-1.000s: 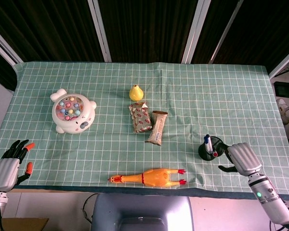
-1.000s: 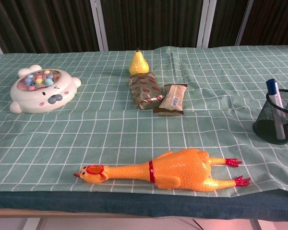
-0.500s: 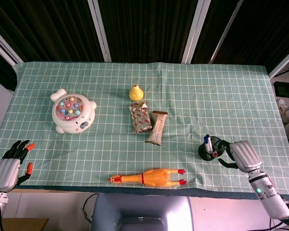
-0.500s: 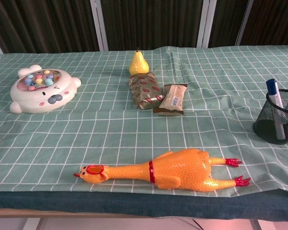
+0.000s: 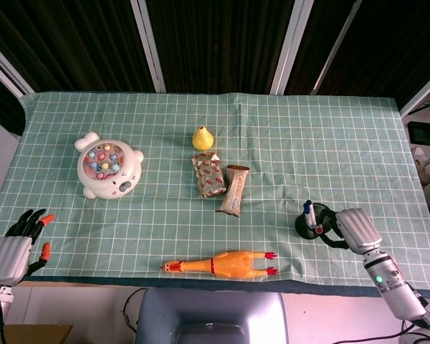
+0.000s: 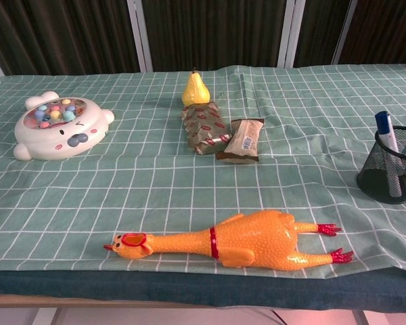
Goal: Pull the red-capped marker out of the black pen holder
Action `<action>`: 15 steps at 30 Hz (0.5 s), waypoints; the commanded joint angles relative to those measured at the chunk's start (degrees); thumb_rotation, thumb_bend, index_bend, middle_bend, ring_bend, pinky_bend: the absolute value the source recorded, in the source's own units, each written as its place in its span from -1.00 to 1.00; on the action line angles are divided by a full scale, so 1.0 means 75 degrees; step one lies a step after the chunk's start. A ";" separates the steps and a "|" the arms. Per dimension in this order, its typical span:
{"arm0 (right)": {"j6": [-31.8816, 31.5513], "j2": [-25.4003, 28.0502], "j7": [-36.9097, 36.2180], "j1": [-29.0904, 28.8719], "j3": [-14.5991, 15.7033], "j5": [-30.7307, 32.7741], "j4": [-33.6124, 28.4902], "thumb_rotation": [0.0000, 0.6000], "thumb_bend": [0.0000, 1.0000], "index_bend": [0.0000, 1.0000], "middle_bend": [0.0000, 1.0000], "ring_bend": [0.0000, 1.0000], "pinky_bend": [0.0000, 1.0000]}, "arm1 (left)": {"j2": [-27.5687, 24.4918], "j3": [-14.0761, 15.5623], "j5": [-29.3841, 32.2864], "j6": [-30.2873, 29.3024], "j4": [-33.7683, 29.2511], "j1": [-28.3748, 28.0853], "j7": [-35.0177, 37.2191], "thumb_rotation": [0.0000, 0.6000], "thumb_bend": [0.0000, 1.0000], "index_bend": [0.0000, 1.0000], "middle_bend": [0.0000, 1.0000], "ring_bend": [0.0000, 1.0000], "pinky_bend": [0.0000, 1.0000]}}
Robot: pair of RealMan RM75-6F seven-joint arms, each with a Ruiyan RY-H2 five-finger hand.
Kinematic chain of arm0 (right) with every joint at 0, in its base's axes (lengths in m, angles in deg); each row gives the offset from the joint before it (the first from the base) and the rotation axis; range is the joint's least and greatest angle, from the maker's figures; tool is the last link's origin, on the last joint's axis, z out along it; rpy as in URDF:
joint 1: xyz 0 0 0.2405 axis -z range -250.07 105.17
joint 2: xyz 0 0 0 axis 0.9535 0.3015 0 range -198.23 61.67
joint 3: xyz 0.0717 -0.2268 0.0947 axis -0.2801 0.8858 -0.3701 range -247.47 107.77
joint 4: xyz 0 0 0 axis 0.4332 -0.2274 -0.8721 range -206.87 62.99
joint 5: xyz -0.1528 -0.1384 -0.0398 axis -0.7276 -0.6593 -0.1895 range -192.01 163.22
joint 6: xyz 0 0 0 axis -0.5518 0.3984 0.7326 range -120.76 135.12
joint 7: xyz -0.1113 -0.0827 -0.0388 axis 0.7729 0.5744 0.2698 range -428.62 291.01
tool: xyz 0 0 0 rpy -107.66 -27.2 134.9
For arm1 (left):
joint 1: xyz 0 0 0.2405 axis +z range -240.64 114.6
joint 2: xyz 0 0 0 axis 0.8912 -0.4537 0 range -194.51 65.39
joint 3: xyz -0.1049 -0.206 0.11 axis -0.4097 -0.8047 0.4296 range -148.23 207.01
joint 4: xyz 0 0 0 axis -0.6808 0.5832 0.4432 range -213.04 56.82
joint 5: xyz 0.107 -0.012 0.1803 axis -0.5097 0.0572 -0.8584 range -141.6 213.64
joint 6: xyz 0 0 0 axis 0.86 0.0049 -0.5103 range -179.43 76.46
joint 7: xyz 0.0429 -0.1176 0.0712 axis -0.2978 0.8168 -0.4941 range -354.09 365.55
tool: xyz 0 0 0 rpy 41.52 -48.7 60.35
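The black mesh pen holder (image 5: 312,225) stands near the table's front right, and also shows at the right edge of the chest view as the pen holder (image 6: 391,168). A blue-capped marker (image 5: 309,211) sticks up out of it. The red-capped marker (image 5: 319,229) shows only its small red tip on the holder's right side. My right hand (image 5: 350,229) is just right of the holder, with dark fingers (image 5: 332,233) reaching to its rim and holding nothing. Whether they touch it is unclear. My left hand (image 5: 16,246) hangs off the front left table edge, fingers spread and empty.
An orange rubber chicken (image 5: 222,263) lies along the front edge, left of the holder. Two snack bars (image 5: 222,183) and a yellow pear (image 5: 203,137) sit mid-table. A white fishing-game toy (image 5: 108,168) stands at the left. A green checked cloth (image 5: 330,136) covers the table.
My right hand has moved left and closer to the pen holder, and a dark fingertip now shows at the chest view's right edge. The left hand has barely moved.
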 commanded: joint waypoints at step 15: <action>-0.0129 -0.0097 -0.0141 -0.0034 0.0059 -0.0103 0.0118 1.00 0.24 0.39 1.00 1.00 1.00 | -0.0014 0.0027 -0.0051 0.0011 -0.0012 -0.0009 0.0031 1.00 0.09 -0.60 -0.85 -0.99 -0.54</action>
